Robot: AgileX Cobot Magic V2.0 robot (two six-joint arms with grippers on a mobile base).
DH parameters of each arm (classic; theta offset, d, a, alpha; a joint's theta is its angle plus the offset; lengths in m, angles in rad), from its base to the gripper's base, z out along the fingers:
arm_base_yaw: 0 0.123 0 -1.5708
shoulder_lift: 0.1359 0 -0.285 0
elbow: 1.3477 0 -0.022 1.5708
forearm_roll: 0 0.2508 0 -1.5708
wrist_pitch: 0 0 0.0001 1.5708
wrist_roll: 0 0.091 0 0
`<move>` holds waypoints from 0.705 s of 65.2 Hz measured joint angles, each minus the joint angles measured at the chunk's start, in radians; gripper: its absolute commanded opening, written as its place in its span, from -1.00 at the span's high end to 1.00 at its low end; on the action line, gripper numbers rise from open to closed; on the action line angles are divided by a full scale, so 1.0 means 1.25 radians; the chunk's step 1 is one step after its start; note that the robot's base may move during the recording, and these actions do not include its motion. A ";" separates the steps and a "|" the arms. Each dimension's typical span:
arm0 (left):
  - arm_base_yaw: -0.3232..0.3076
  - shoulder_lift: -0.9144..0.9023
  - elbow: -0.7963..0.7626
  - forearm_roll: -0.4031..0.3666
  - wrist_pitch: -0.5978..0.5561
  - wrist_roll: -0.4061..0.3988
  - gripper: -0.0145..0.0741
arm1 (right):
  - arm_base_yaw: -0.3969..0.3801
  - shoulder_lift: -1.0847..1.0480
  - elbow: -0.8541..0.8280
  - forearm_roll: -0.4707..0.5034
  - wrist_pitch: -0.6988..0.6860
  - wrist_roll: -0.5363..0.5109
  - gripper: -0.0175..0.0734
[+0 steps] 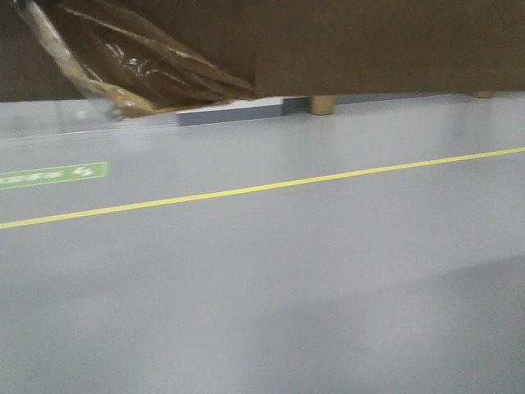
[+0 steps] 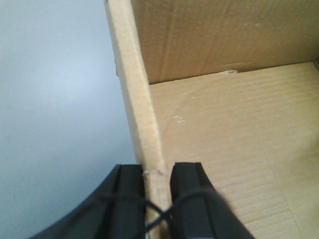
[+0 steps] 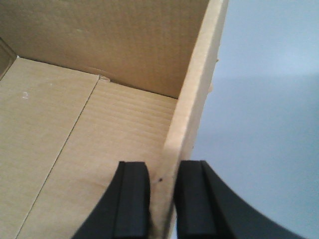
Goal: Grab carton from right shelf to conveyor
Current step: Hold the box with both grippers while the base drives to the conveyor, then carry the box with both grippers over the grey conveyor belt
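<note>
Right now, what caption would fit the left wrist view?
Left gripper clamps the carton by its side wall, grey floor beside it.

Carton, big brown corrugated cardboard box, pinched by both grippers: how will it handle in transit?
Probably light for its size: the brown corrugated cardboard carton looks empty inside. Walls may flex, since left gripper and right gripper each pinch one thin wall edge. The crumpled yellowish tape wad hanging below could snag.

Dim, motion-blurred front view (faint shadow low right), brighter, slightly soft wrist views.
</note>
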 measured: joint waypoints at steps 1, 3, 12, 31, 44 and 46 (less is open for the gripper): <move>0.000 0.000 0.000 0.000 0.000 0.000 0.69 | 0.000 0.000 0.000 0.000 0.000 0.000 0.77; 0.000 0.000 0.000 0.000 0.000 0.000 0.69 | 0.000 0.000 0.000 0.000 -0.001 0.000 0.77; 0.000 0.000 0.000 0.002 0.000 0.000 0.69 | 0.000 0.001 0.000 0.000 -0.002 0.000 0.77; 0.000 0.000 0.000 0.008 0.000 0.000 0.69 | 0.000 0.001 0.000 0.000 -0.002 0.000 0.77; 0.000 0.000 0.000 0.012 -0.001 0.000 0.69 | 0.000 0.001 0.000 0.001 -0.004 0.000 0.77; 0.000 0.000 0.000 0.014 -0.001 0.000 0.69 | 0.000 0.001 0.000 0.001 -0.004 0.000 0.77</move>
